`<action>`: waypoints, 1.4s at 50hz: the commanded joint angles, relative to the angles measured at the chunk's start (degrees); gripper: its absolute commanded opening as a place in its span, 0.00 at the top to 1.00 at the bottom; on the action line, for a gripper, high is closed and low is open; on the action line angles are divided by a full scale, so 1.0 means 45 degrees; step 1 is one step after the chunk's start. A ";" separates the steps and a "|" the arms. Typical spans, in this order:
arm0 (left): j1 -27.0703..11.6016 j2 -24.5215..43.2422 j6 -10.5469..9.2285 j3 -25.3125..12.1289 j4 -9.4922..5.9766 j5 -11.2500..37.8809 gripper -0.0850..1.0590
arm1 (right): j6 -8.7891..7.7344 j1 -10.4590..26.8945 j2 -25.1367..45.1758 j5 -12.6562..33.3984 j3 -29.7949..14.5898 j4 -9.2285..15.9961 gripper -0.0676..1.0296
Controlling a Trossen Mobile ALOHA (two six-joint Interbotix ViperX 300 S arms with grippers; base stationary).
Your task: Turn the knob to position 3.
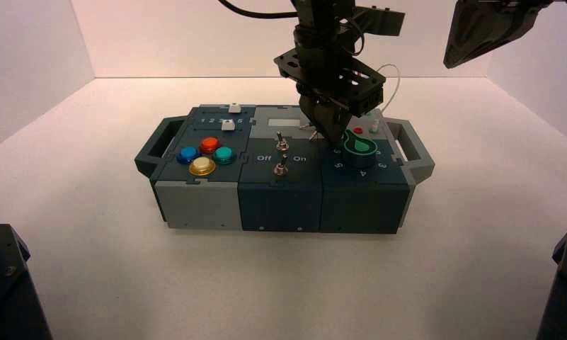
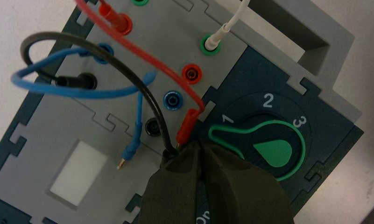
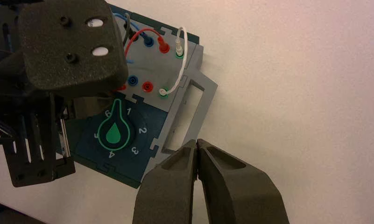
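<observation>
The left gripper (image 1: pixel 328 127) hovers beside the knob (image 1: pixel 359 147), jaws pressed together; right gripper (image 3: pixel 197 154) idles closed. Approach step: spreading and grasping come next, then turning toward 3 (image 2: pixel 299 122)

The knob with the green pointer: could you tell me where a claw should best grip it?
Grip the knob across its round body, coming straight down from above; its narrow pointer tip offers less to pinch. The left claw hangs beside it, toward the wired sockets.
</observation>
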 commanded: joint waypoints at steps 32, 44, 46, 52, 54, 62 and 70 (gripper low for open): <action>-0.0371 0.0137 0.1738 -0.0781 0.0313 0.0332 0.95 | -0.0020 -0.0645 0.0117 0.0469 -0.0469 0.0137 0.96; -0.0371 0.0371 0.2012 -0.1113 0.0313 0.0684 0.95 | -0.0137 -0.0332 -0.0391 0.0664 -0.0508 0.0371 0.96; -0.0371 0.0391 0.2070 -0.1152 0.0313 0.0723 0.95 | -0.0137 -0.0293 -0.0527 0.0664 -0.0469 0.0371 0.96; -0.0391 0.0469 0.2285 -0.1309 0.0313 0.0879 0.95 | -0.0137 -0.0293 -0.1055 0.0664 -0.0391 0.0391 0.96; -0.0391 0.0488 0.2344 -0.1367 0.0313 0.0938 0.95 | -0.0137 -0.0293 -0.1152 0.0684 -0.0332 0.0391 0.96; -0.0391 0.0488 0.2637 -0.1523 0.0313 0.1035 0.95 | -0.0137 -0.0273 -0.1250 0.0762 -0.0332 0.0430 0.96; -0.0410 0.0547 0.3066 -0.1680 0.0313 0.1074 0.95 | -0.0137 -0.0273 -0.1289 0.0762 -0.0332 0.0469 0.96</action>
